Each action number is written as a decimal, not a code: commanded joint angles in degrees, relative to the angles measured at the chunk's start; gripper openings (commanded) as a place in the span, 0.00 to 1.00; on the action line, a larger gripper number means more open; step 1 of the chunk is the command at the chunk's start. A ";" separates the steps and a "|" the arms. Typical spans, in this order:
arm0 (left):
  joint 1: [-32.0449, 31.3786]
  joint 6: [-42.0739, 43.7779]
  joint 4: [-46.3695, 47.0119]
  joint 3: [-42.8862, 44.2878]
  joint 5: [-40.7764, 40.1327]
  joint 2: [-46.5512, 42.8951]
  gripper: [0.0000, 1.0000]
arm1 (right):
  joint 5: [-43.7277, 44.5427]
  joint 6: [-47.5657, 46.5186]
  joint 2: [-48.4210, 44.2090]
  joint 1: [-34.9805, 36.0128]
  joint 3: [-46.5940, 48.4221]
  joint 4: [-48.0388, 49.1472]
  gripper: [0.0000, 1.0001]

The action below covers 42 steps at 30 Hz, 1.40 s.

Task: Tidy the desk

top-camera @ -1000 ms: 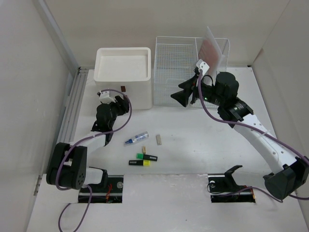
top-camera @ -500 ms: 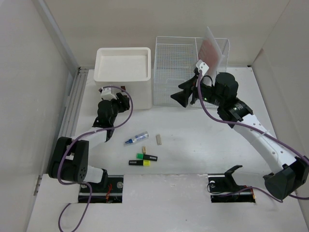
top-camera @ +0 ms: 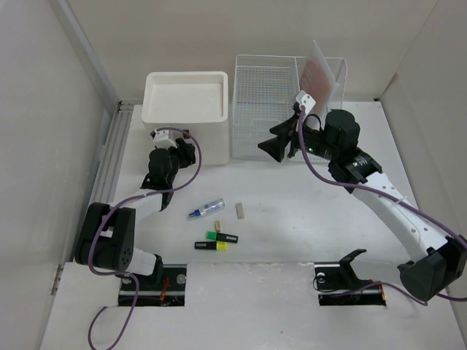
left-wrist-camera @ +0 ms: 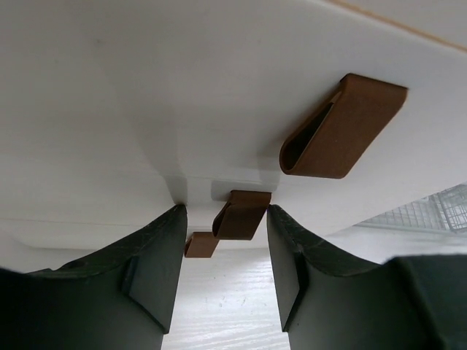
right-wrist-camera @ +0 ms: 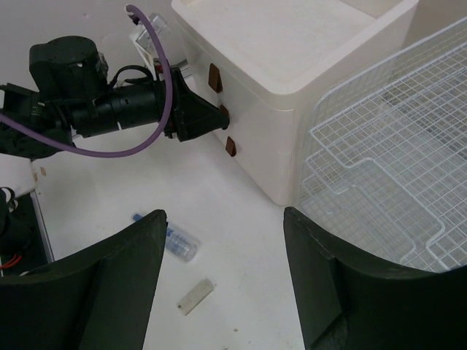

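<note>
Left wrist: 3 brown tabs (left-wrist-camera: 241,214), desk (left-wrist-camera: 226,299)

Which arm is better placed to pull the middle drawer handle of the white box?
Left. The left gripper faces the box, jaws open either side of the middle handle. The right gripper hovers by the basket.

Surface (top-camera: 292,219): I see no markings.
Drawer box (top-camera: 186,117): I read no lettering.
Highlighters (top-camera: 219,245): print too small.
Blue-capped tube (top-camera: 206,209): label blurred.
</note>
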 commanded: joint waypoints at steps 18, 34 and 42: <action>-0.36 -0.06 1.11 2.62 0.19 -1.88 0.19 | -0.05 0.63 0.16 -0.32 0.19 3.57 0.70; -3.61 -2.44 0.59 -4.15 -3.06 -9.45 0.00 | -0.05 0.63 -0.37 -0.32 0.19 3.57 0.70; -3.61 -3.05 0.59 -5.30 -3.06 -10.06 0.00 | -0.05 0.63 -0.37 -0.32 0.19 3.57 0.70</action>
